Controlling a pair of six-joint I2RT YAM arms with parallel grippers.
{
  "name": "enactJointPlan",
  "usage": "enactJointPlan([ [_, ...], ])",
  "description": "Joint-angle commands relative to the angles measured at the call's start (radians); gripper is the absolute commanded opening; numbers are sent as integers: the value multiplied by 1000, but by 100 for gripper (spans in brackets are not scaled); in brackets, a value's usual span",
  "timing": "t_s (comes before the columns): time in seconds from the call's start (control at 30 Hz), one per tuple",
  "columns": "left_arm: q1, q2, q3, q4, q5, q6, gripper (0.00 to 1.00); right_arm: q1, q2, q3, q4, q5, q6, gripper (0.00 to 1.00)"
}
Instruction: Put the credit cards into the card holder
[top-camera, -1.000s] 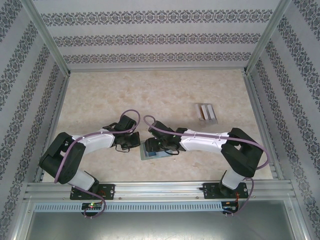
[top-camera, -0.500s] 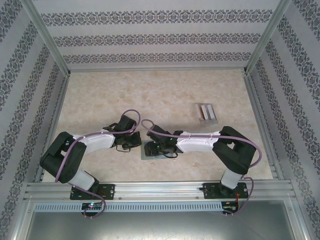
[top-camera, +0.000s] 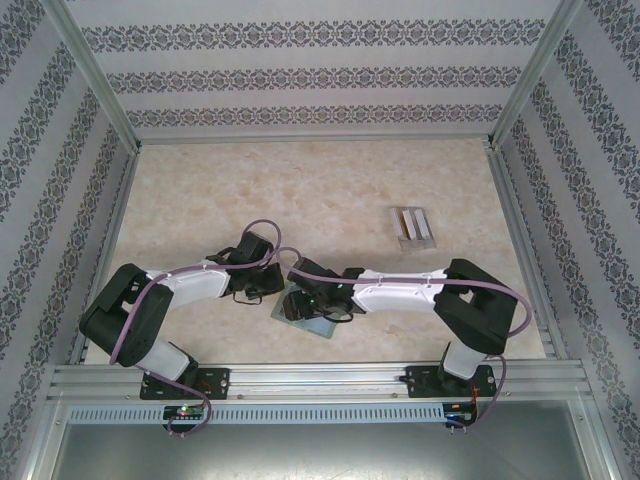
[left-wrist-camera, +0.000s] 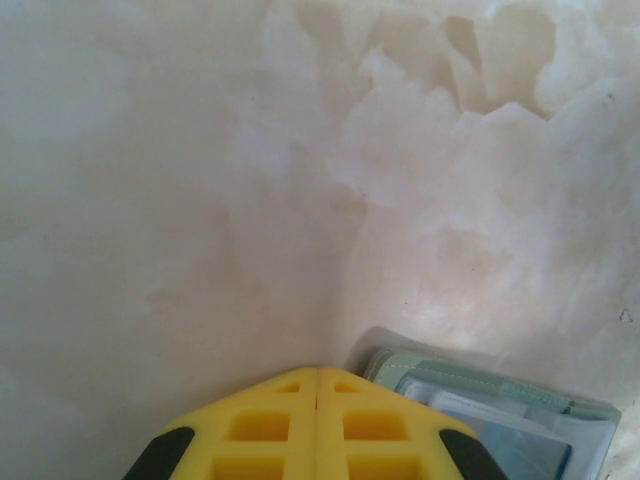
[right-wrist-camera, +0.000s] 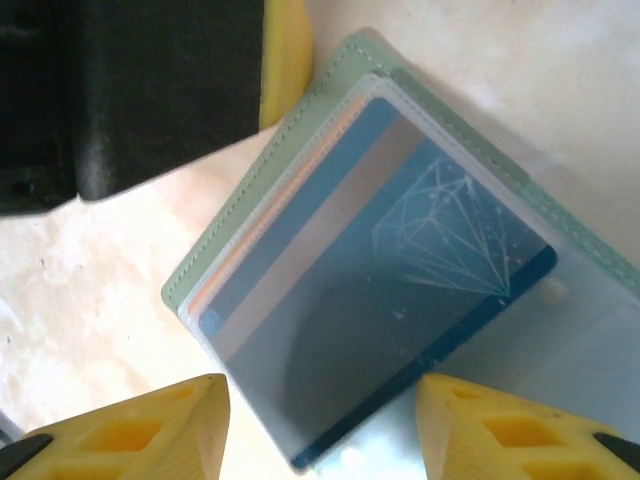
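- Overhead, the left arm reaches in from the near left, with the left gripper (top-camera: 262, 285) low over the pale marbled surface (top-camera: 200, 200).
- From its own wrist camera, the left gripper (left-wrist-camera: 317, 375) has its yellow fingers pressed together with nothing between them, just left of the card holder (left-wrist-camera: 500, 405).
- The card holder (top-camera: 318, 327) lies flat on the near middle of the surface, between the two grippers and partly hidden under the right one.
- From the right wrist, the card holder (right-wrist-camera: 255, 195) shows a sage-green border around a stack of credit cards (right-wrist-camera: 400, 300). A blue one with a pale diamond drawing is on top, and a tan-orange edge and a whitish edge peek out along one side. They sit inside a clear pocket.
- The right gripper (top-camera: 300, 303) hangs right over the holder. The right gripper (right-wrist-camera: 320, 430) is about half open, one fingertip at each side of the stack, gripping nothing.
- A clear rack (top-camera: 412, 225) stands at the far right, well apart.
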Motion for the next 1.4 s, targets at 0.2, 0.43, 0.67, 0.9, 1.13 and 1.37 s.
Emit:
enactJointPlan([
  [0.2,-37,-77,15,-159,-31,59,20,-3,-234,-132,-146,110,-6,54],
  [0.43,-36,-182,-35,-222,-7,53,41,14,-283,-211,-237,191,124,51],
  [0.67,-36,-206,-95,-226,49,56,53,17,-247,-270,-73,176,164,48],
  [0.9,-36,-236,-112,-220,37,45,58,-22,-119,-207,124,167,59,33],
  [1.13,-31,-315,-114,-275,-72,-29,62,-98,-18,-102,163,169,-85,30],
  [1.37,-23,-424,-151,-345,-116,-88,59,-117,-42,-59,45,128,-163,49],
])
